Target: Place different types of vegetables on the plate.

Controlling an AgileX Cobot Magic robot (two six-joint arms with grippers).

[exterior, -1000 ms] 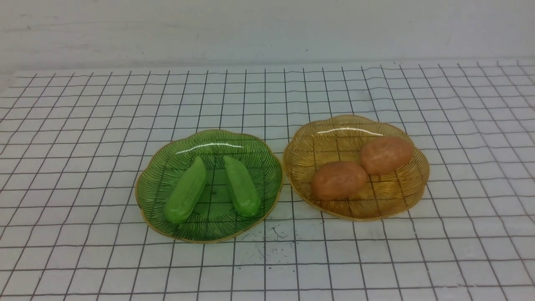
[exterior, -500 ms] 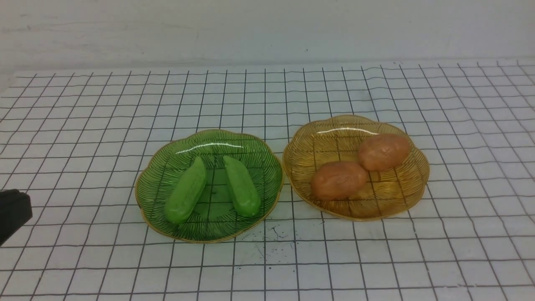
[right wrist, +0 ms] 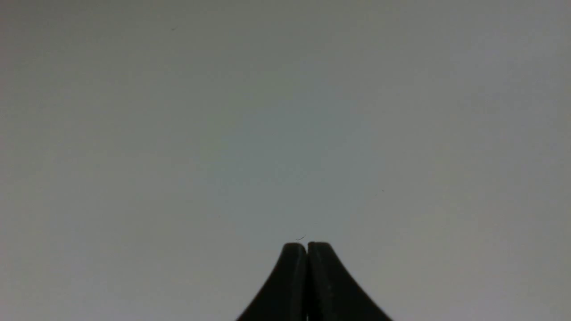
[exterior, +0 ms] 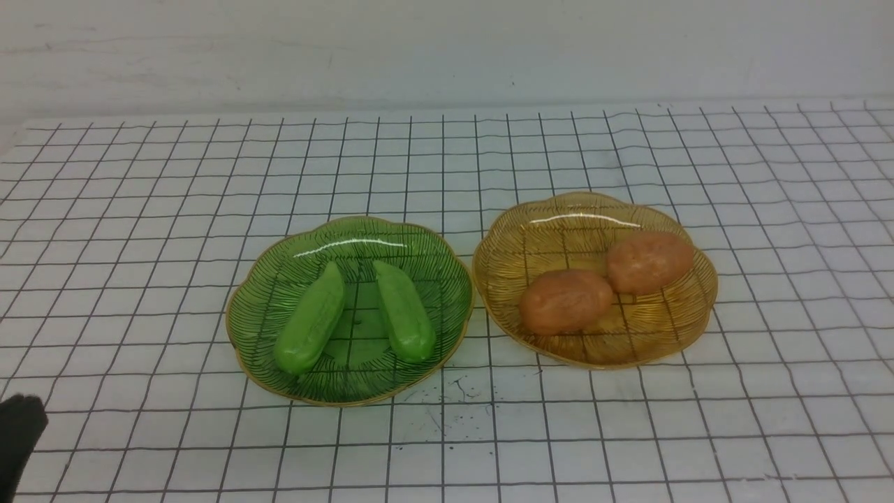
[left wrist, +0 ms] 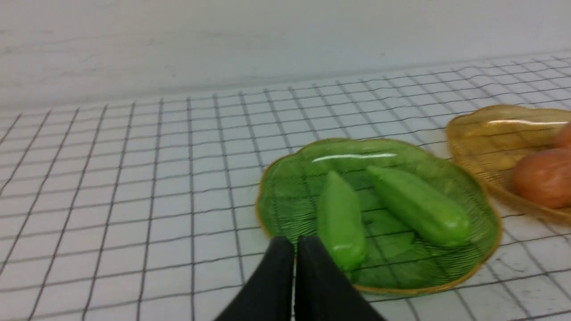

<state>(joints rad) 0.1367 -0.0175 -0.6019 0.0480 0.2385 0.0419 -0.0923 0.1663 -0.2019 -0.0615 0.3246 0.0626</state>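
While the front view takes in the whole spread, the right wrist view shows only a plain, pale surface behind the slim black tips of the right gripper, which are brought together with no more than a thin line between them; the front view does not show that gripper at all. Largest in the front view is the white tabletop marked with a dark grid, running back to the pale, faintly scuffed wall. On it are the scalloped, translucent green plate and, to its right, the scalloped, translucent amber plate, their rims meeting or nearly so. Two orange-brown, oval, potato-like pieces lie in the amber plate, end against side, and two bright green, elongated, pointed cucumber-like pieces lie apart in the green plate, their narrow ends toward the wall. Seen from the left wrist, the amber plate and its brown pieces are cut off by the picture's edge, and the dark, blurred tips of the left gripper, closed up narrow, cover part of the green plate's rim. Only a black, rounded part enters the front view's near left corner, too cropped to make out fully.
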